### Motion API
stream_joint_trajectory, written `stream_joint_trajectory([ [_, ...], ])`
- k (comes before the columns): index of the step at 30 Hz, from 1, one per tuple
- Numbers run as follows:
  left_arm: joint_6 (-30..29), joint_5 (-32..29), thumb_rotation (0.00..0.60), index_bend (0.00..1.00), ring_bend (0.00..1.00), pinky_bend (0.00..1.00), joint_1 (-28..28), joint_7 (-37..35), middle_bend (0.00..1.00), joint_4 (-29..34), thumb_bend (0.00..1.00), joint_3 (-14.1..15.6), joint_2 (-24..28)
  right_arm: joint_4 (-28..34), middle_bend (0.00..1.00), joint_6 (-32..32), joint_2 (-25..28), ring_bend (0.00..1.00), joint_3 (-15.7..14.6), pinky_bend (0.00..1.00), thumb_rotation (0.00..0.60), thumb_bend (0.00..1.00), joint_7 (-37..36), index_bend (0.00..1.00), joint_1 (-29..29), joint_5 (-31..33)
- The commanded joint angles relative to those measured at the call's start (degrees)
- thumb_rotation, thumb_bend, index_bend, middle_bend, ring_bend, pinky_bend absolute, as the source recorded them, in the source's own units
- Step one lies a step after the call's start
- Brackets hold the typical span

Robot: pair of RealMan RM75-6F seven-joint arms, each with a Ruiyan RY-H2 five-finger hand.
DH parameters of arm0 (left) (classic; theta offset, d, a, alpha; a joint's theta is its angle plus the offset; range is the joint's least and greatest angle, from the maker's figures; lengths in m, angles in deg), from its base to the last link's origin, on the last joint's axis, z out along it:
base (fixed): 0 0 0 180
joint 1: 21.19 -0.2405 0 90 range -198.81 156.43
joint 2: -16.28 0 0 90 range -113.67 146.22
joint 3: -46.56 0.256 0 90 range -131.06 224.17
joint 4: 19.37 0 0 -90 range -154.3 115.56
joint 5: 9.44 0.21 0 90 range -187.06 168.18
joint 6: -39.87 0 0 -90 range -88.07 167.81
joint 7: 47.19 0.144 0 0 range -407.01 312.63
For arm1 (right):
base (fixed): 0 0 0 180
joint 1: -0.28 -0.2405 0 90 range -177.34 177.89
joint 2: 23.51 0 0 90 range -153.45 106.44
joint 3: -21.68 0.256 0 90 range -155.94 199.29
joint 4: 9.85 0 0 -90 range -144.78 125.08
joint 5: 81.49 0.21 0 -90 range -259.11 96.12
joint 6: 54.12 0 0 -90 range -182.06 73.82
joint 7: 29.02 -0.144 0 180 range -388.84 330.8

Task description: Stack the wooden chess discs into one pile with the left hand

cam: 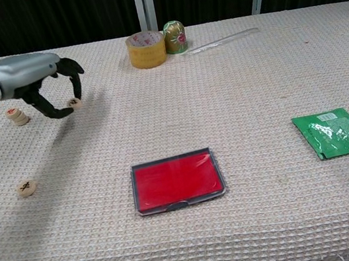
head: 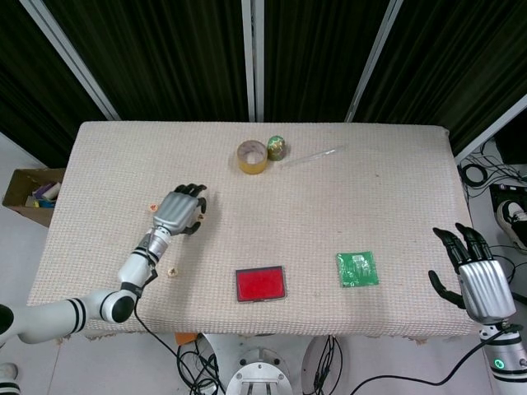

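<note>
My left hand (cam: 36,83) hovers above the table's left part and pinches a wooden disc (cam: 75,104) between thumb and a fingertip. Just left of it a short pile of wooden discs (cam: 18,115) sits on the cloth; the head view shows it as a small disc (head: 153,207) beside my left hand (head: 177,211). A single disc (cam: 27,188) lies nearer the front edge, also seen as the lone disc (head: 171,271) by my forearm. My right hand (head: 478,280) hangs off the front right corner, fingers spread and empty.
A red case (cam: 178,181) lies front centre and a green packet (cam: 336,132) to the right. At the back stand a tape roll (cam: 146,49), a gold egg-shaped thing (cam: 175,36) and a clear tube (cam: 223,40). A cardboard box (head: 29,193) sits beyond the left edge.
</note>
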Motion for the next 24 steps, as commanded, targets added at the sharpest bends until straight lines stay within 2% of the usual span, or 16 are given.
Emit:
stream_joint_trajectory([
  [1,-0.95,-2.36,0.600,0.52,0.09,0.16,-1.21,-0.60,0.12,-0.38,0.41,-1.00,2.97,-0.11,0.22,-0.12,-0.09,0.04,-0.01,0.14,0.600,0.30,-0.12,0.13,-0.05,0.05],
  [10,1.40,-7.03,0.600,0.51,0.09,0.16,-3.14,-0.80,0.12,-3.42,0.41,0.61,5.28,-0.26,0.22,-0.63,-0.54,0.04,0.04,0.14,0.600,0.30,-0.09,0.13,-0.40,0.08],
  [24,2.94,-7.32,0.600,0.49,0.09,0.16,-3.39,-1.97,0.12,-6.09,0.39,0.93,3.98,0.67,0.22,-0.99,-0.51,0.04,0.04,0.14,0.600,0.30,1.21,0.13,-0.56,0.16],
])
